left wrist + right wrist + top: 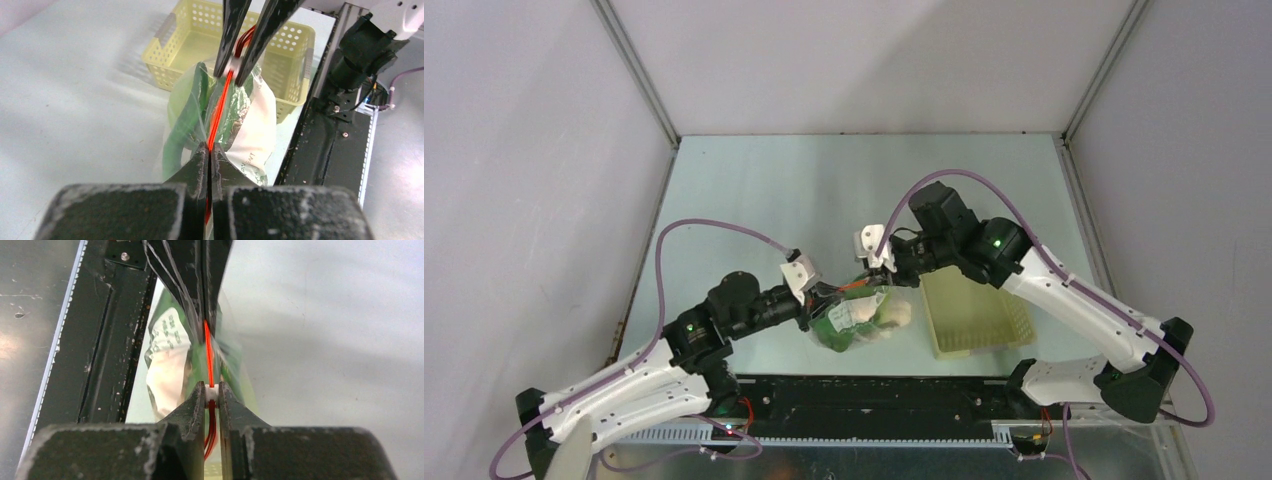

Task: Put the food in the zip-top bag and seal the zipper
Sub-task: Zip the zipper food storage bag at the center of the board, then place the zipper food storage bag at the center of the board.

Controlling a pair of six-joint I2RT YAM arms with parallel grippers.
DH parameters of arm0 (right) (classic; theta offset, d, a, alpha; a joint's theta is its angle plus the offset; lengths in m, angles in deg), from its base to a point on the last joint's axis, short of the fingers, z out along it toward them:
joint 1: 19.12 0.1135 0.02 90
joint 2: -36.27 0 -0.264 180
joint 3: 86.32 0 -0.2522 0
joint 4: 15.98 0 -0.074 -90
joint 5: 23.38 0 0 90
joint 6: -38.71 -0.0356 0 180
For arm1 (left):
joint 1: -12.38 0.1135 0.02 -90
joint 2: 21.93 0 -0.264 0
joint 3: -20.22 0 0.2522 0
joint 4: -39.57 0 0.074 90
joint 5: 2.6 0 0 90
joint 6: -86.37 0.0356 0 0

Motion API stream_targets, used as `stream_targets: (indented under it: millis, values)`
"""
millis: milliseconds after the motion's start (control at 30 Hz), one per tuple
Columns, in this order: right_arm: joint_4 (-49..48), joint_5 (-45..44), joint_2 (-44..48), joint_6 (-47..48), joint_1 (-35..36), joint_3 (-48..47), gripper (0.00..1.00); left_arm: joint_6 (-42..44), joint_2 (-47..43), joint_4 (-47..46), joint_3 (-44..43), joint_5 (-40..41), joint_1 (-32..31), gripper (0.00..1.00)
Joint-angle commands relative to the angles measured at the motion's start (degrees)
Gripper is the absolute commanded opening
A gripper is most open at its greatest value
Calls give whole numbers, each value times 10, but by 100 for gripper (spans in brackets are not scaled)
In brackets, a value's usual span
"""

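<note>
The clear zip-top bag [864, 318] stands between both arms, its mouth up. The food shows through it as green leaves [182, 115] and white pieces [894, 318]. The orange-red zipper [220, 107] runs taut between the two grippers. My left gripper [209, 147] is shut on the near end of the zipper strip [208, 352]. My right gripper [212, 387] is shut on the small white slider tab [211, 394] at the other end. Behind the slider [232, 66] the two red tracks spread apart. In the top view the left gripper [812, 312] and the right gripper [879, 278] flank the bag.
A pale yellow perforated basket [974, 318] sits just right of the bag, with nothing seen in it [200, 35]. The black base rail [874, 392] runs along the near edge, close to the bag. Grey walls enclose the table on three sides.
</note>
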Motion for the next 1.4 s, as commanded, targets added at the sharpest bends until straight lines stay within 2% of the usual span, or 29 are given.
stream_targets:
  millis: [0, 367, 600, 633, 667, 700, 733, 800, 833, 933, 1000, 1067, 1100, 1133, 1233, 1333, 1367]
  values:
    - [77, -14, 43, 13, -46, -21, 8, -13, -41, -4, 11, 77, 6, 0]
    - [136, -42, 68, 18, -109, -16, 1, -16, -63, 19, 15, 110, 7, 0]
    - [103, 8, 80, 14, -120, -7, 1, -17, -63, 7, 11, 102, 6, 0]
    - [90, 19, 81, -6, -120, 0, 18, -23, -63, -1, 12, 100, 7, 0]
    - [49, 18, 84, -21, -119, 6, 45, -31, -61, -31, 19, 105, 7, 0]
    - [24, 3, 86, -65, -120, 21, 60, -62, -59, -51, 25, 121, 7, 0]
    - [-33, -11, 91, -91, -120, 35, 81, -76, -52, -90, 32, 165, 7, 0]
    - [-106, -73, 101, -166, -120, 53, 97, -115, -27, -118, 30, 245, 8, 0]
    - [-127, -114, 105, -213, -122, 56, 98, -127, -3, -120, 25, 290, 8, 0]
    - [-198, -158, 136, -297, -137, 74, 99, -124, 53, -116, -20, 320, 21, 0]
    - [-244, -190, 163, -333, -161, 103, 99, -107, 94, -130, -45, 290, 38, 0]
    - [-279, -220, 194, -358, -178, 132, 99, -85, 133, -149, -67, 215, 63, 0]
    - [-286, -228, 204, -362, -184, 141, 99, -64, 156, -164, -75, 152, 71, 0]
    - [-299, -228, 225, -369, -198, 160, 99, -53, 165, -171, -88, 130, 81, 0]
    - [-307, -226, 258, -385, -224, 189, 99, -2, 222, -170, -133, 112, 99, 0]
    - [-297, -261, 286, -434, -248, 214, 100, 34, 269, -164, -190, 84, 149, 0]
    - [-292, -273, 298, -449, -252, 221, 100, 47, 293, -164, -199, 44, 163, 0]
